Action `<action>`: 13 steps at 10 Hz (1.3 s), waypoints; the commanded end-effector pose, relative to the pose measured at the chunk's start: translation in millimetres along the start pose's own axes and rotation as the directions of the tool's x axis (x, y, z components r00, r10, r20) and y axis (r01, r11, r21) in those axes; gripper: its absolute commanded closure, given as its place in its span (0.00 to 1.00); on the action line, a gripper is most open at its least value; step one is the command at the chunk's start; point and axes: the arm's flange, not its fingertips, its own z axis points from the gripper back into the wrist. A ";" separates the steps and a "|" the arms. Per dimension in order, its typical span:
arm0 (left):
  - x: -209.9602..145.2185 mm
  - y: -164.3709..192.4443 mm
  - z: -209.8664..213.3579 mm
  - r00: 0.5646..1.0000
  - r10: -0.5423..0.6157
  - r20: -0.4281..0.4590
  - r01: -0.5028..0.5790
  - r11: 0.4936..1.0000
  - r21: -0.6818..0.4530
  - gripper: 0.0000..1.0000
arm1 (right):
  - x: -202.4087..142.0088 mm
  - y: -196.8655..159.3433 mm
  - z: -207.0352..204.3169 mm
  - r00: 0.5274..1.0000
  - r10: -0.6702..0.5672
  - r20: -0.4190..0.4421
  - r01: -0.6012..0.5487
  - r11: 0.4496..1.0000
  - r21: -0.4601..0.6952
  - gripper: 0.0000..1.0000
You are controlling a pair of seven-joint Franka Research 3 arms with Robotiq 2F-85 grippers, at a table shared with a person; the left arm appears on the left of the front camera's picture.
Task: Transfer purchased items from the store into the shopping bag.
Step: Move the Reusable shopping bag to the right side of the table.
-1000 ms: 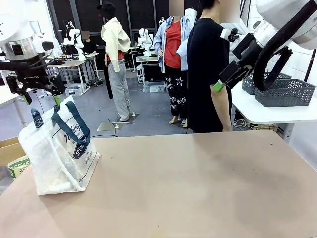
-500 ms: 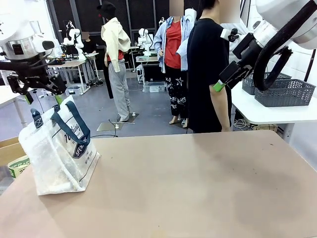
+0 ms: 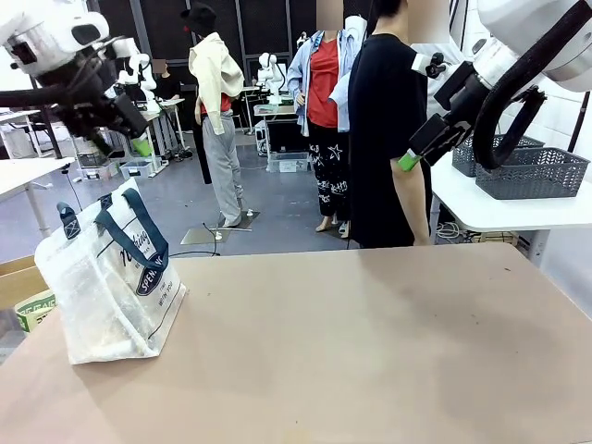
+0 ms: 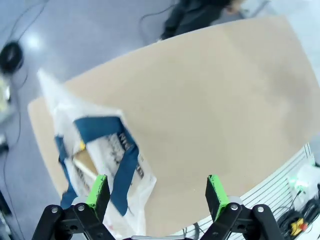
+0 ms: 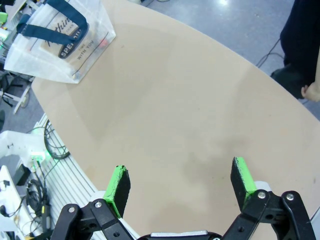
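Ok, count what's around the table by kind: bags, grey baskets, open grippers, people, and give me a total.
Shopping bag: 1
Grey baskets: 2
Open grippers, left gripper and right gripper: 2
Person: 1
Total: 6

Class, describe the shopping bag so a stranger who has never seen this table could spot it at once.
Start with the wide tan table and follow its surface to the robot's left end. There a translucent white plastic shopping bag stands near the edge. Its navy blue strap handles and dark oval logo set it apart from the dark grey lattice baskets on the white side table.
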 end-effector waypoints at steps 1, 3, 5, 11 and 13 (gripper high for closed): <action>2.1 10.3 -17.5 0.984 -0.153 0.087 0.165 0.972 -0.166 0.00 | -5.9 0.1 -2.6 1.000 0.014 0.005 -0.014 1.000 -0.013 0.00; 2.9 17.4 -30.1 0.961 -0.234 0.150 0.269 0.919 -0.289 0.00 | -5.9 0.1 -2.6 1.000 0.014 0.005 -0.014 1.000 -0.013 0.00; 6.3 26.2 -40.3 0.908 -0.369 0.200 0.413 0.867 -0.279 0.00 | -5.9 0.1 -2.6 1.000 0.014 0.005 -0.014 1.000 -0.013 0.00; 7.8 27.2 -47.1 0.869 -0.457 0.188 0.492 0.839 -0.234 0.00 | -5.9 0.1 -2.6 1.000 0.014 0.005 -0.014 1.000 -0.013 0.00; 7.8 27.2 -47.1 0.869 -0.457 0.188 0.492 0.839 -0.234 0.00 | -5.9 0.1 -2.6 1.000 0.014 0.005 -0.014 1.000 -0.013 0.00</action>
